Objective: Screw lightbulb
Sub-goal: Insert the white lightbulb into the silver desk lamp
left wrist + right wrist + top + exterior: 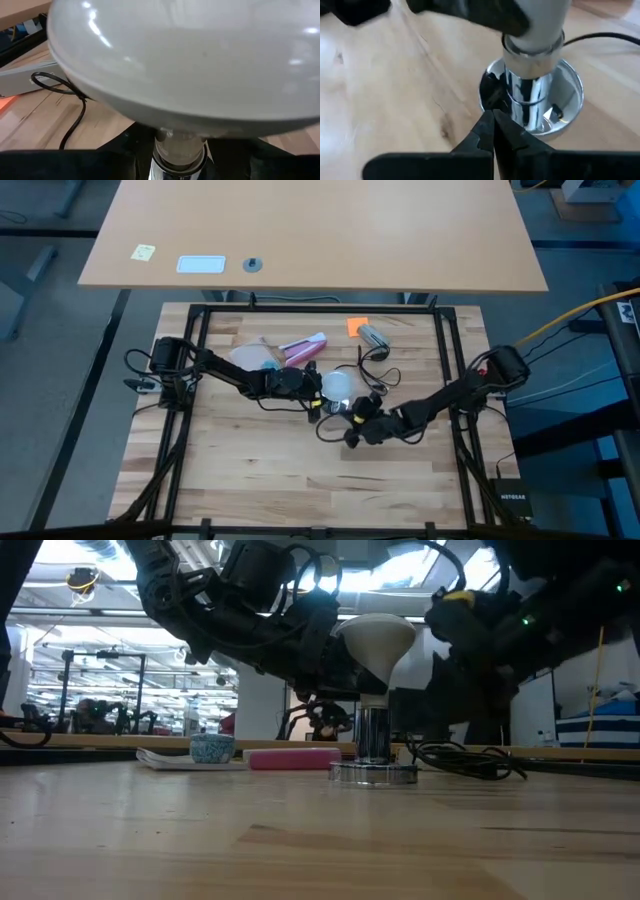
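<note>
Wooden table (250, 470): we logged the lightbulb (377, 638) upright in its socket (373, 752), left hand (312, 387) gripping its neck. Right hand (493, 131) closed, empty, beside the socket. Fragile, slippery glass, we judged; hold the narrow neck.

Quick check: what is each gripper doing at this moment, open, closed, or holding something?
Left gripper: closed on the lightbulb, which sits in the socket.
Right gripper: closed, empty, by the socket's base.
</note>
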Tool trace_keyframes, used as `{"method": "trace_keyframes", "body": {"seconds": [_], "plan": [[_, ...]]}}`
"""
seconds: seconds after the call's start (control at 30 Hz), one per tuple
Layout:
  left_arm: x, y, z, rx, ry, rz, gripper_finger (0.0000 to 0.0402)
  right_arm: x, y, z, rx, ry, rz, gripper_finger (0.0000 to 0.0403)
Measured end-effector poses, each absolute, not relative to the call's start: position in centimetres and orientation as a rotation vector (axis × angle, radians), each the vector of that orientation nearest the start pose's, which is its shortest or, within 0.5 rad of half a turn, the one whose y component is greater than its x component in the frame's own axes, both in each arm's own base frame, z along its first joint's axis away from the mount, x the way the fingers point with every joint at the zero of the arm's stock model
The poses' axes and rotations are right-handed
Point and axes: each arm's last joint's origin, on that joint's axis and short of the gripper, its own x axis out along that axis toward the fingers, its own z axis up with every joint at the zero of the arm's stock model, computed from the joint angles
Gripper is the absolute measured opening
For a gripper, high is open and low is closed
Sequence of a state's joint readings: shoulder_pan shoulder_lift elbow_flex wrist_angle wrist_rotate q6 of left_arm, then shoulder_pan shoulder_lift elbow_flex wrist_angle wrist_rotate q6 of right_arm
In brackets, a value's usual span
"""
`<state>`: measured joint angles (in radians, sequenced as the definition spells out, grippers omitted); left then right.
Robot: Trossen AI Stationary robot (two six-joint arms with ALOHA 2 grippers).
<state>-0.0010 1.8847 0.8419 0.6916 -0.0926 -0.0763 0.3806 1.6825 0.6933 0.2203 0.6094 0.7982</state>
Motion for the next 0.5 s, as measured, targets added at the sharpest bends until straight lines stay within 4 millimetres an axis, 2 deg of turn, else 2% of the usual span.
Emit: {"method": "trace_keyframes", "body": {"seconds": [0.23, 0.5], "plan": [[36.8, 0.2, 14.0, -0.058, 0.347, 0.106, 0.015, 28.9, 9.6, 11.2, 0.399, 0.579, -0.465, 0.0001], [36.8, 0.2, 14.0, -0.057, 0.347, 0.108, 0.015, 29.0, 9.6, 9.9, 0.392, 0.616, -0.464, 0.0001]]}}
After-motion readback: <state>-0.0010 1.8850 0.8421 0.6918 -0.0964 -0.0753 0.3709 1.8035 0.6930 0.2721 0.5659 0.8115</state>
